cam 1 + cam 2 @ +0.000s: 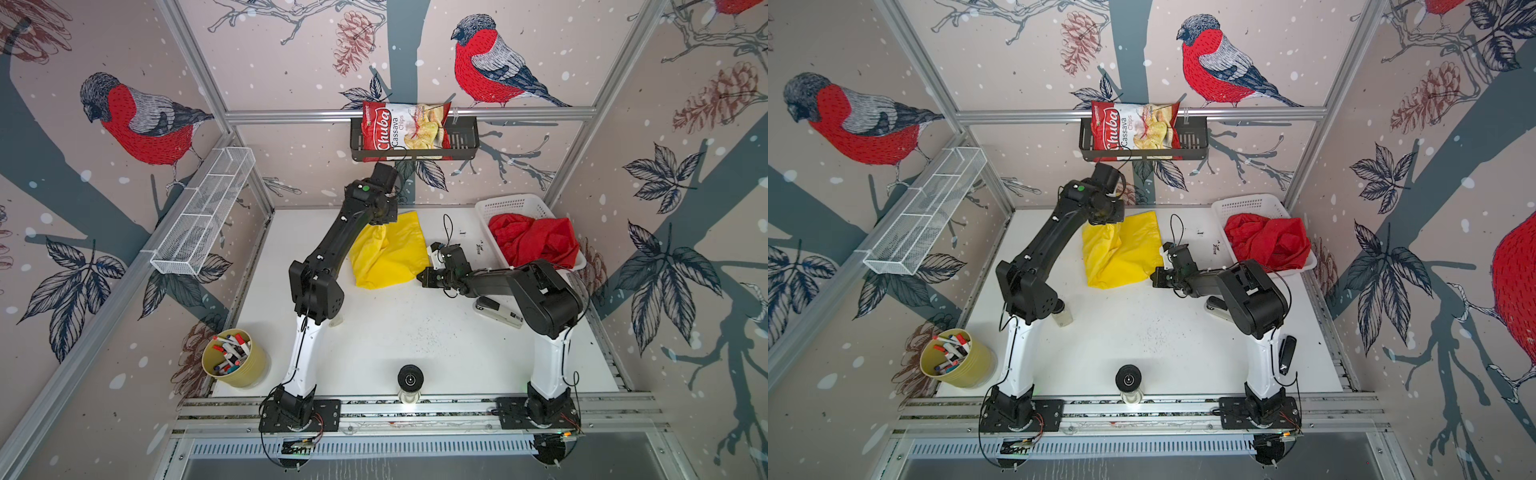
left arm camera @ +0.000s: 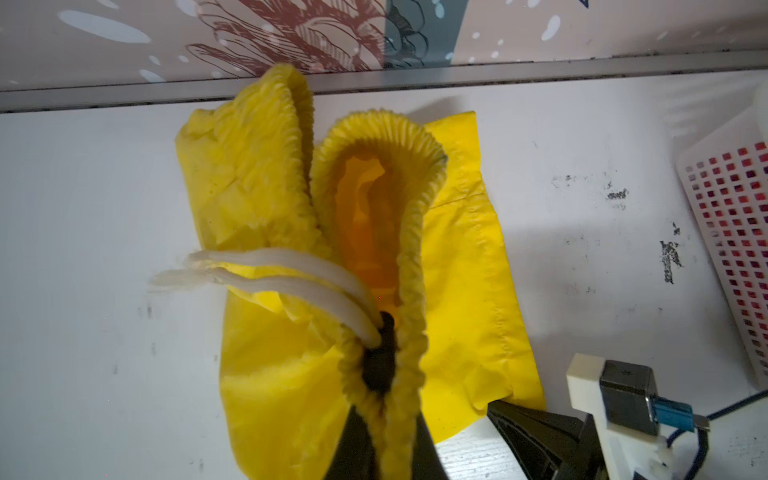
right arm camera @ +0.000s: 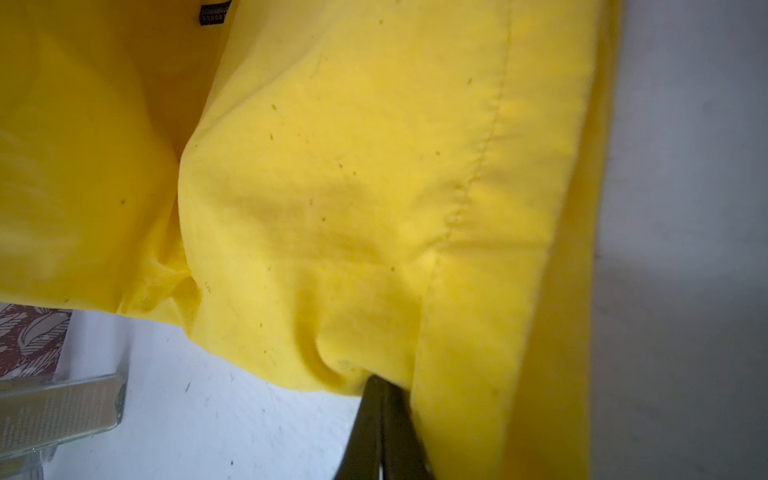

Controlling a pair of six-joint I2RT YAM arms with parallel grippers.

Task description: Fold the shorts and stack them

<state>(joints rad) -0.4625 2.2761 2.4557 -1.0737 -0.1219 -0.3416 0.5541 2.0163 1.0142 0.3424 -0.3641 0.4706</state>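
Two pinches hold the yellow shorts [image 1: 386, 257]: right gripper [image 3: 380, 388] on the hem [image 3: 469, 291] nearer the white basket [image 1: 511, 201], left gripper [image 2: 380, 361] on the waistband [image 2: 409, 249] farther away.

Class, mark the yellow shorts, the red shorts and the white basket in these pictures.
yellow shorts [image 1: 386, 255]: in a top view, middle of the cloth.
red shorts [image 1: 536, 241]: in a top view, crumpled middle.
white basket [image 1: 509, 206]: in a top view, far lattice wall.

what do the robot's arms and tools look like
The left arm and right arm have white lower links, black boxy joints, thin black cables. The left bears a green dot. The left tool and right tool are black, tapered.
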